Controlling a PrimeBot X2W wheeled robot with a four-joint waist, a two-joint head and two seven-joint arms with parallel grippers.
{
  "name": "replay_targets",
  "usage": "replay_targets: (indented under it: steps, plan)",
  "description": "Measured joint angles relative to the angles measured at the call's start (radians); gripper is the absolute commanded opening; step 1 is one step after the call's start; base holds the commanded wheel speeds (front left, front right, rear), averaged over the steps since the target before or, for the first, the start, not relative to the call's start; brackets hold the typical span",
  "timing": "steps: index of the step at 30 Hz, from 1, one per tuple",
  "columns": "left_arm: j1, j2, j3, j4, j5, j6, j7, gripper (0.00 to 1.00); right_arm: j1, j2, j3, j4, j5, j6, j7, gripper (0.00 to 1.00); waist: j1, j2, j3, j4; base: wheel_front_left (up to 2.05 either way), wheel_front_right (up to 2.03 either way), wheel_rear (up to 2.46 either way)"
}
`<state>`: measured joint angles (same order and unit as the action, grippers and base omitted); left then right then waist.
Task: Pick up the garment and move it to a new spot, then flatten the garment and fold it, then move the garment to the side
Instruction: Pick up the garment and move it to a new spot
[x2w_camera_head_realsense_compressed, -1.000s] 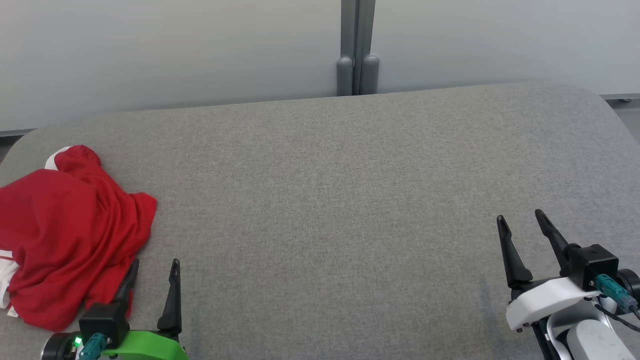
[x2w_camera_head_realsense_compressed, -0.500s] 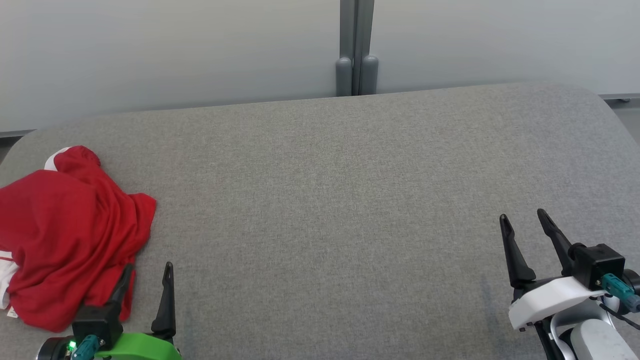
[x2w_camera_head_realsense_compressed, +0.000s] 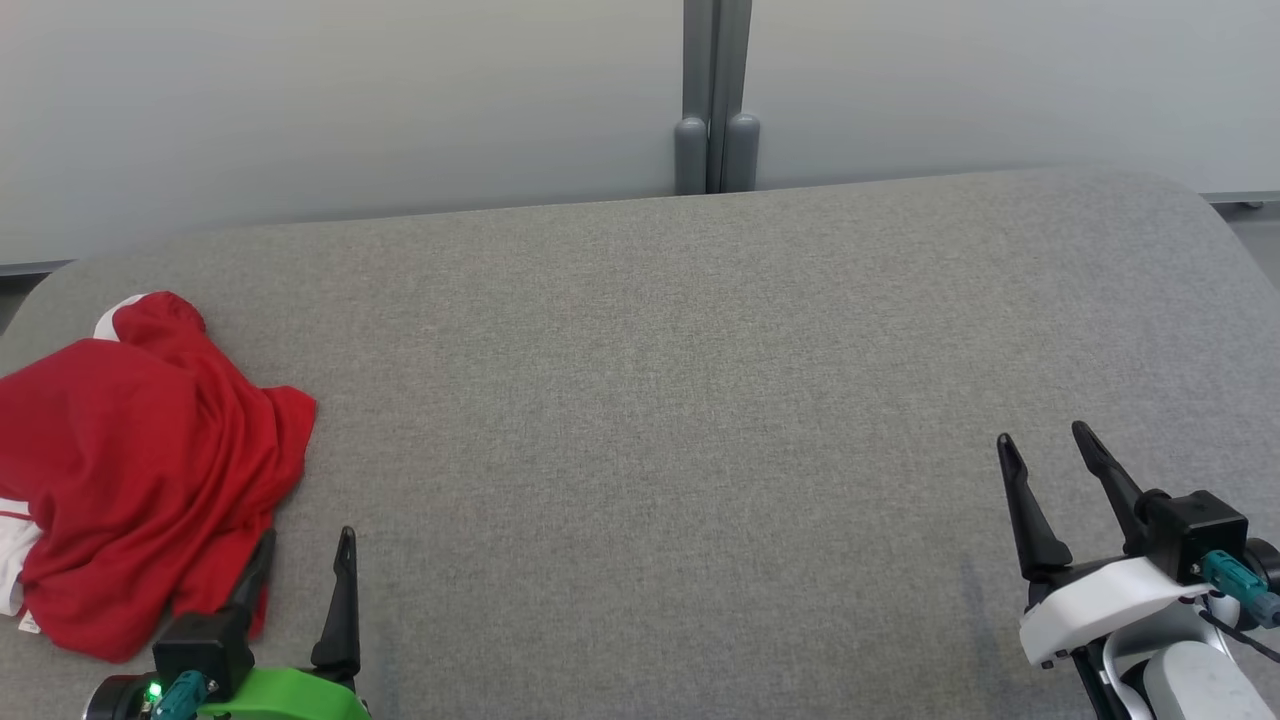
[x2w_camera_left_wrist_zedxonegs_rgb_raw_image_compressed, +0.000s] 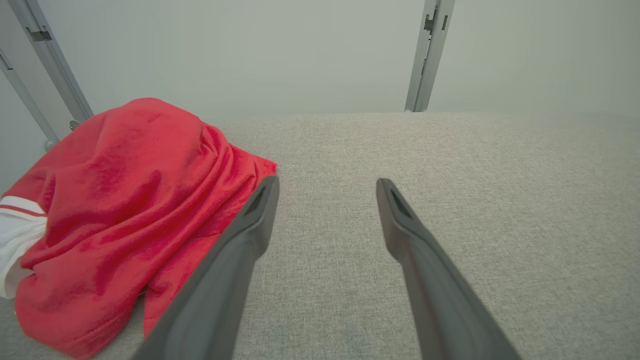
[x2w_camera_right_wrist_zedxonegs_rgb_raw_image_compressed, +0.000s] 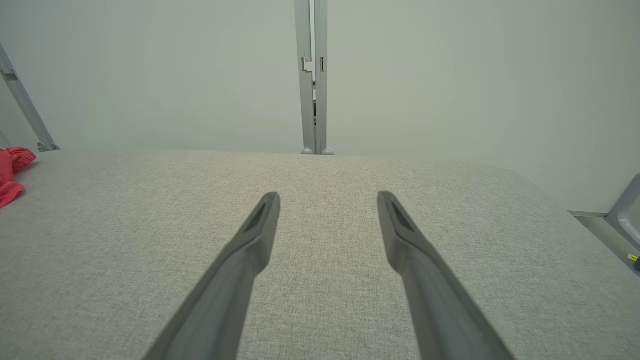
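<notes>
Left gripper sits a shade lower in the head view than a second ago; right gripper barely shifted; garment unmoved. Both pairs of jaws spread wide, nothing between them. Left gripper at 7 o'clock, outer finger overlapping the garment's near hem; contact unclear. Right gripper at 4 o'clock, over bare grey padded surface. Garment: red, crumpled in a heap at 9 o'clock, white trim with a thin red stripe at its left edge, white patch at the far tip. Left part cut off by the frame edge; garment type not readable. Small tag at 8 o'clock, illegible.
</notes>
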<state>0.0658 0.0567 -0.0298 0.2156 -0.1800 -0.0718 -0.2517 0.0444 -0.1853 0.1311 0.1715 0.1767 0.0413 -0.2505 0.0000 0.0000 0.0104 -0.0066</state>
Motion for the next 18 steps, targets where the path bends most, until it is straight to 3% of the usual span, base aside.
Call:
replay_targets:
  steps: [8, 18]
  plan:
    - [0.000, -0.005, -0.008, 0.011, 0.006, -0.012, 0.000, 1.00, 0.012, 0.014, -0.017, 0.004, -0.006, 0.011, 0.000, 1.00, 0.0000, 0.0000, -0.001, 0.034, 0.00, 0.00, 0.00]
    - [0.000, -0.007, 0.007, 0.032, 0.008, -0.013, 0.000, 1.00, 0.012, 0.031, 0.004, 0.015, -0.027, 0.038, 0.000, 1.00, 0.0000, 0.0000, -0.009, 0.132, 0.00, 0.00, 0.00]
